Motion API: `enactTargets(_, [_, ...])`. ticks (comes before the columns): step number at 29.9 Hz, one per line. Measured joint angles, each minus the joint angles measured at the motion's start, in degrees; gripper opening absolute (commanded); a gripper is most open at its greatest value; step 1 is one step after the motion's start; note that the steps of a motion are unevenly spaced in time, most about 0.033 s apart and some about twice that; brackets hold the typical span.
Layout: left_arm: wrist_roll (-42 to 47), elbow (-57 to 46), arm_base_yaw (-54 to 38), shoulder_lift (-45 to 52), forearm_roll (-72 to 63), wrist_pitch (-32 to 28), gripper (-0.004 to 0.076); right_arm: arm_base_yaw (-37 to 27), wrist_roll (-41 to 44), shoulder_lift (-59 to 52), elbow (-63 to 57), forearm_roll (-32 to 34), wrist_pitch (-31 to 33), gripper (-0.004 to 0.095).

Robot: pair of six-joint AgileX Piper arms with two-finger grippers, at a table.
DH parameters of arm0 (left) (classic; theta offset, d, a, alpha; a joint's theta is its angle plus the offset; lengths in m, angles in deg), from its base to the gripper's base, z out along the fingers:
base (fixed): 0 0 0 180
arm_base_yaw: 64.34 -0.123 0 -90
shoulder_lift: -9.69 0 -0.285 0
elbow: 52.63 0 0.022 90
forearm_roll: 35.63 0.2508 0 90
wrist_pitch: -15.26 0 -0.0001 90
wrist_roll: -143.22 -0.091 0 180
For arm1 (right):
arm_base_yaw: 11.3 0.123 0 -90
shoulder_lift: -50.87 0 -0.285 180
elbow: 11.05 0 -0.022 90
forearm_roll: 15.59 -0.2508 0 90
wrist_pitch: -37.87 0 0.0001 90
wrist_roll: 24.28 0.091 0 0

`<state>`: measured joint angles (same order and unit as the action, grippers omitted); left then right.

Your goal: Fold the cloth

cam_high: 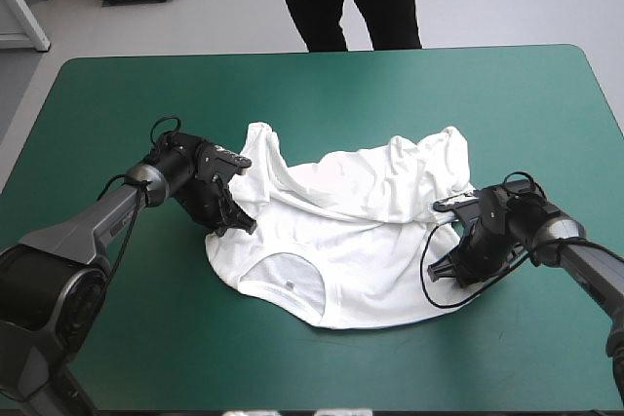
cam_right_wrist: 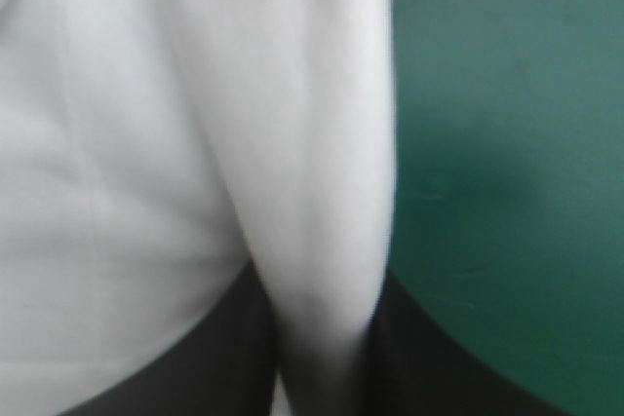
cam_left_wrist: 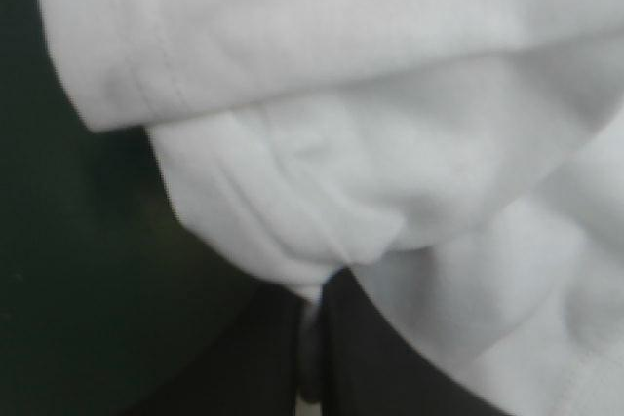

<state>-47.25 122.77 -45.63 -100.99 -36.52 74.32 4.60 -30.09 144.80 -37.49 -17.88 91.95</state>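
Fold looked barely started: the T-shirt (cam_high: pixel 341 241) sat rumpled mid-frame on the worktop (cam_high: pixel 117 104), upper part flopped over. Left gripper (cam_high: pixel 237 219) fingers pinched one side edge; right gripper (cam_high: pixel 450 262) fingers were still closing on the other.

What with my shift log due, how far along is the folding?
Done: the T-shirt lies on the teal-green cover, its far part bunched loosely over the rest. In hand: the left gripper is shut on one side of it, the right gripper still closing on the other. Left: the real folds; it is wrinkled, no neat bundle yet.
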Motion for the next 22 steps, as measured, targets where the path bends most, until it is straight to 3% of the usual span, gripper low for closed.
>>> enactTargets(11, [0.5, -0.1, 0.0, 0.7, 0.2, -0.4, -0.0009, 0.0, -1.1, -0.2, 0.7, -2.0, 0.4, -0.0017])
enactTargets(22, [1.2, -0.4, 0.0, 16.2, 0.3, 0.3, -0.0009, 0.1, -0.5, -8.4, 16.3, -1.6, 12.9, -0.0017])
